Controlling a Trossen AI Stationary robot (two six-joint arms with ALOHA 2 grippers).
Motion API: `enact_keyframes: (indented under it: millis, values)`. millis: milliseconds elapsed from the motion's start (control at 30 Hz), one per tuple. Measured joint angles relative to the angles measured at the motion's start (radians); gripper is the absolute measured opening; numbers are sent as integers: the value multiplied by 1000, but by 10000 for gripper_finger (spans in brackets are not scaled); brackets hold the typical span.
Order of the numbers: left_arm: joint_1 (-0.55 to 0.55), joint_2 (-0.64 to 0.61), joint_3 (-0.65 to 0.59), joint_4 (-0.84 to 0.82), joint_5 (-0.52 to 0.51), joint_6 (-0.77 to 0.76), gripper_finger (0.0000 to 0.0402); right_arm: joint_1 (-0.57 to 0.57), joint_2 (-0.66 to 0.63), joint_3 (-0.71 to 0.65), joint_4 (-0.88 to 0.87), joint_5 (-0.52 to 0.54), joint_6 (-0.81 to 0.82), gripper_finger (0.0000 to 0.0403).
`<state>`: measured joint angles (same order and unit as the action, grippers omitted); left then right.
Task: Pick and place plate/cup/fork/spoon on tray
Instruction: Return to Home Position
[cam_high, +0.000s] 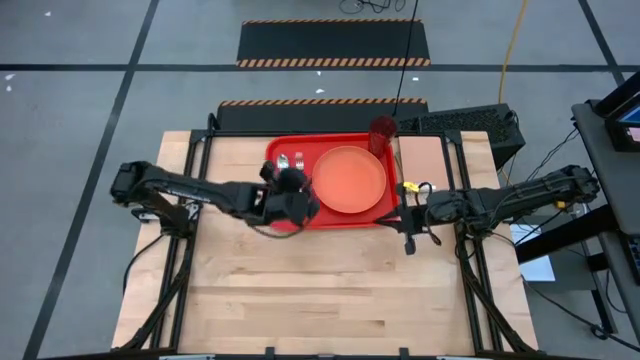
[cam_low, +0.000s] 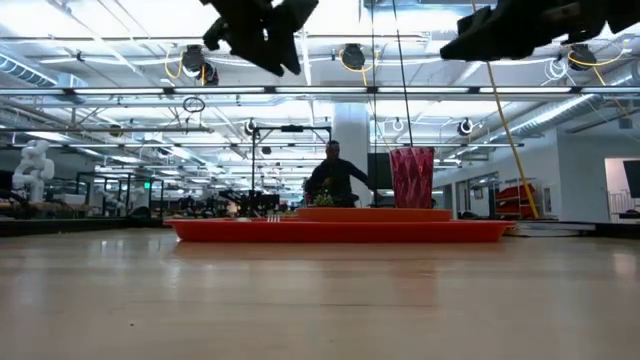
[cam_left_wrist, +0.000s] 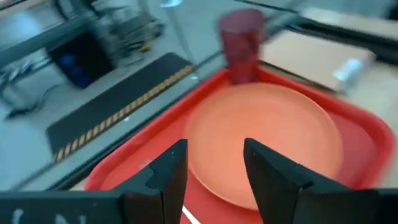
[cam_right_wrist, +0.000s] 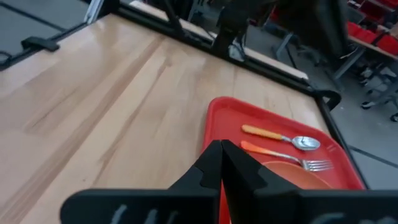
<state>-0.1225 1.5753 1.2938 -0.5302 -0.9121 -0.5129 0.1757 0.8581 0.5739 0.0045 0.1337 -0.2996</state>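
The red tray (cam_high: 285, 222) lies at the table's far middle. On it rest the orange plate (cam_high: 350, 180), the dark red cup (cam_high: 382, 135) upright at its far right corner, and the spoon (cam_right_wrist: 283, 137) and the fork (cam_right_wrist: 286, 156) side by side on its left part. My left gripper (cam_left_wrist: 214, 171) is open and empty above the tray's near left part (cam_high: 305, 203), pointing toward the plate (cam_left_wrist: 267, 137) and the cup (cam_left_wrist: 241, 43). My right gripper (cam_right_wrist: 221, 163) is shut and empty, held above the tray's right edge (cam_high: 405, 212).
A tan-pink pad (cam_high: 425, 160) lies just right of the tray. Bare wooden tabletop (cam_high: 330, 290) stretches from the tray to the near edge. In the low view the tray (cam_low: 340, 231) and the cup (cam_low: 412, 177) show ahead, with a person (cam_low: 335, 176) in the room behind.
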Motion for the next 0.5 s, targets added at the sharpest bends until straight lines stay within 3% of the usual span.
enact_keyframes:
  millis: [233,500]
  values:
    - [-47,0,-28,12,30,194,145,-56,0,0,54,-1,44,0]
    - [-15,0,-104,21,175,235,64,-77,0,0,55,-4,103,0]
